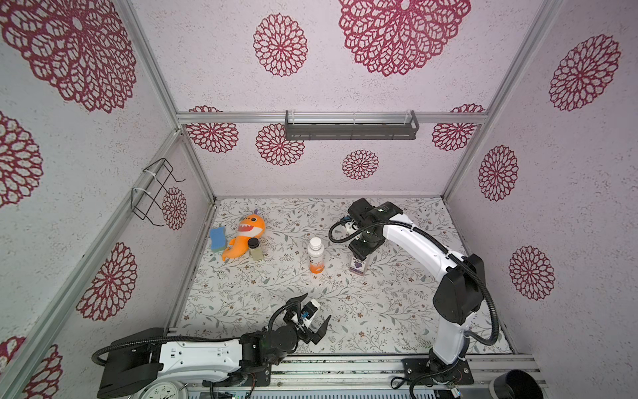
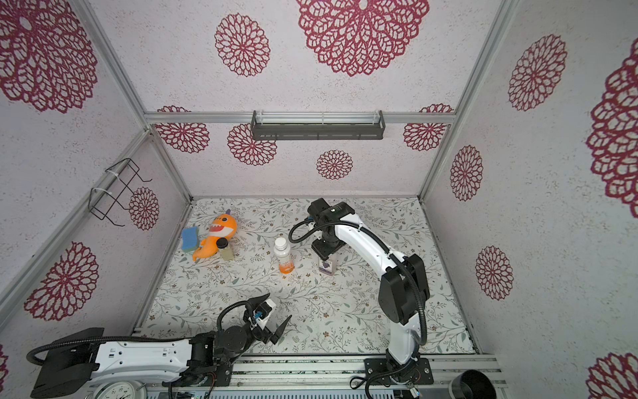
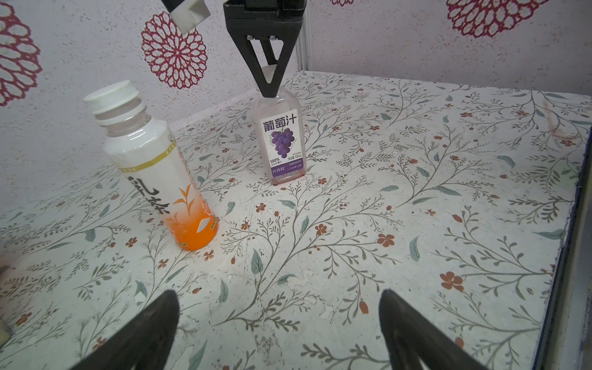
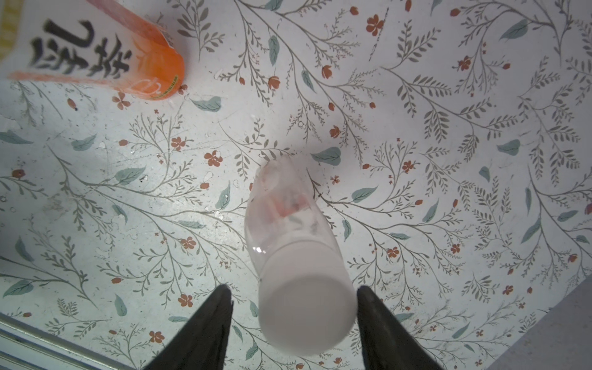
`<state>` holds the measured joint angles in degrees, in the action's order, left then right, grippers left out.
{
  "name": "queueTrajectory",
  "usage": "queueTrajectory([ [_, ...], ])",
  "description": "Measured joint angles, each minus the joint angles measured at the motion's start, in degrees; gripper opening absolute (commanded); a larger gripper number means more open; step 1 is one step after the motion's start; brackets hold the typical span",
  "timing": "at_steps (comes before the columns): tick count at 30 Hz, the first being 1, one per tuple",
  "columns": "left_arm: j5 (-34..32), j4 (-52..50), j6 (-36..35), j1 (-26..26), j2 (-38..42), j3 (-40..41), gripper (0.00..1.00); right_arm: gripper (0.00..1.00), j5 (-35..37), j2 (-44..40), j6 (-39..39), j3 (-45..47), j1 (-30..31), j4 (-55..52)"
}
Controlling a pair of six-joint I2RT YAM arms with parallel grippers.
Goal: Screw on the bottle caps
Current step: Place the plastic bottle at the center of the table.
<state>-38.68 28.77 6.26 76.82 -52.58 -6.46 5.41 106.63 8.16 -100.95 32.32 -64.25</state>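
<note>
While the right gripper (image 4: 293, 287) straddles the cap (image 4: 307, 317) on the grape bottle (image 3: 283, 141), jaws parted, the left gripper (image 3: 278, 292) hangs wide apart; orange bottle (image 3: 160, 166) stands capped.

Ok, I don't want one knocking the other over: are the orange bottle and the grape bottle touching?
Apart. The left wrist view shows bare patterned table between the orange bottle and the grape bottle.
</note>
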Motion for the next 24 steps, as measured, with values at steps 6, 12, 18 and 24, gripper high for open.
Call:
queueTrajectory([
  [6, -0.11, 0.00, 0.02, 0.00, 0.00, 0.00, 0.99, 0.73, 0.42, -3.30, -0.04, 0.00, 0.00, 0.39],
  [12, -1.29, -0.02, 0.66, -0.39, 0.17, 0.00, 0.99, 0.98, 2.01, -12.85, -0.17, 2.69, 0.00, 4.55],
  [18, -4.22, -2.89, 2.32, -2.43, 2.69, -1.53, 0.99, 0.98, 5.53, -29.88, -0.61, 15.74, -0.35, 15.72],
  [24, -10.60, -13.27, 9.70, -9.94, 5.68, -13.55, 0.99, 0.98, 14.71, -48.28, -4.02, 38.80, -2.10, 36.52],
])
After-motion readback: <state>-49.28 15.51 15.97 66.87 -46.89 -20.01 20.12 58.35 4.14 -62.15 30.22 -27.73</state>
